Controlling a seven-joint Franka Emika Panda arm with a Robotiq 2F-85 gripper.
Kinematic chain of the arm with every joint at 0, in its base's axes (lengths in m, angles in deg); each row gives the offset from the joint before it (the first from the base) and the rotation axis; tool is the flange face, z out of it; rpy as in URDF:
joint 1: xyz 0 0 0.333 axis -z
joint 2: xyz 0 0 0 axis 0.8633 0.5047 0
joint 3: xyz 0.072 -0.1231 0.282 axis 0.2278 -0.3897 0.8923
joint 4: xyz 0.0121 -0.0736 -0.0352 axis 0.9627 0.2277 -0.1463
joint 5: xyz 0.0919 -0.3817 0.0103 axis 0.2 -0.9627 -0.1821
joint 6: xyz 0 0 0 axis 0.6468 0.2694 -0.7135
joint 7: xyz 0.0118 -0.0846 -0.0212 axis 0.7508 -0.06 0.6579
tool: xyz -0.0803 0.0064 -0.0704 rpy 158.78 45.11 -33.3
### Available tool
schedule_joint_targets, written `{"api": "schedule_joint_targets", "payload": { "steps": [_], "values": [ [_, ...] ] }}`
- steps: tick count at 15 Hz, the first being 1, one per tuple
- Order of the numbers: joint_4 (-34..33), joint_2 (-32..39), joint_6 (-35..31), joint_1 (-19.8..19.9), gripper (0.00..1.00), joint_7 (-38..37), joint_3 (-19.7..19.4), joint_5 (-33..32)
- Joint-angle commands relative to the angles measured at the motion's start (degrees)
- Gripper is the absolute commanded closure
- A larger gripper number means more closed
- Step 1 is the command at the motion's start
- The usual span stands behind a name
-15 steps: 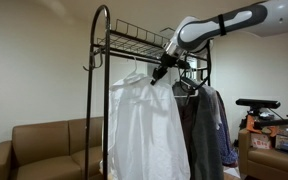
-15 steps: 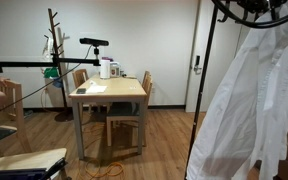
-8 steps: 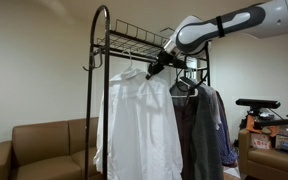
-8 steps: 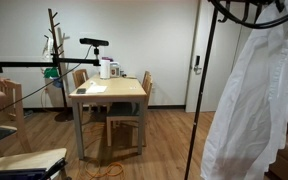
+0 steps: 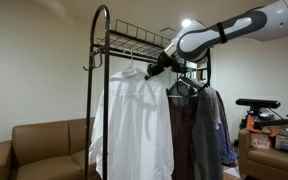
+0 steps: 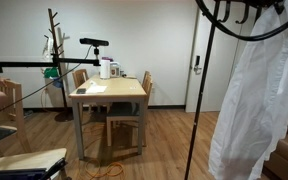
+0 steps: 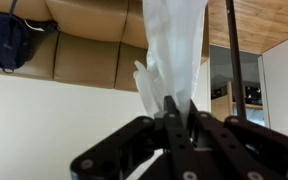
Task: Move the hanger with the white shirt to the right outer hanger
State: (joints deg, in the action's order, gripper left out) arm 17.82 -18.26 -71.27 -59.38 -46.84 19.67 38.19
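At the lower left of an exterior view stood the sofa (image 5: 39, 140), and just right of it rose the rack (image 5: 92, 90). The white shirt (image 5: 132, 125) hung in the middle of the frame. It had slid leftward since a second before and now overlapped the rack's near post. Its hanger (image 5: 134, 72) sat just under the top shelf. My gripper (image 5: 156, 70), touching the hanger's right shoulder, was clenched on it. In the wrist view the fingers (image 7: 159, 128) stood pressed together around something thin, with the shirt cloth (image 7: 174, 50) beyond them. The dark clothes (image 5: 199, 125) to the right now stood more exposed. I judged the hanger to be in transit along the rail, carried by me, and not yet settled on the outer hook.
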Motion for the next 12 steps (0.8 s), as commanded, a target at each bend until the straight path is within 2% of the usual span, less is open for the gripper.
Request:
{"api": "schedule_joint_targets", "payload": {
  "steps": [1,5,7,9,10,11,12],
  "values": [
    [7.9,-4.9,-7.5,-0.7,0.9,-5.4,-1.2,-2.7],
    [13.9,-8.8,-16.1,-1.4,0.89,-18.0,-3.6,-15.0],
    [14.8,-10.1,-19.0,-0.8,0.89,-27.9,-5.4,-25.7],
    [14.8,-11.1,-19.5,-0.1,0.9,-35.7,-5.2,-34.1],
    [15.1,-11.4,-18.7,-0.2,0.9,-37.4,-4.9,-35.7],
    [13.8,-9.8,-17.9,-0.5,0.89,-33.0,-5.1,-31.7],
    [14.1,-10.3,-17.9,-0.5,0.89,-34.8,-5.1,-33.3]
  ]
}}
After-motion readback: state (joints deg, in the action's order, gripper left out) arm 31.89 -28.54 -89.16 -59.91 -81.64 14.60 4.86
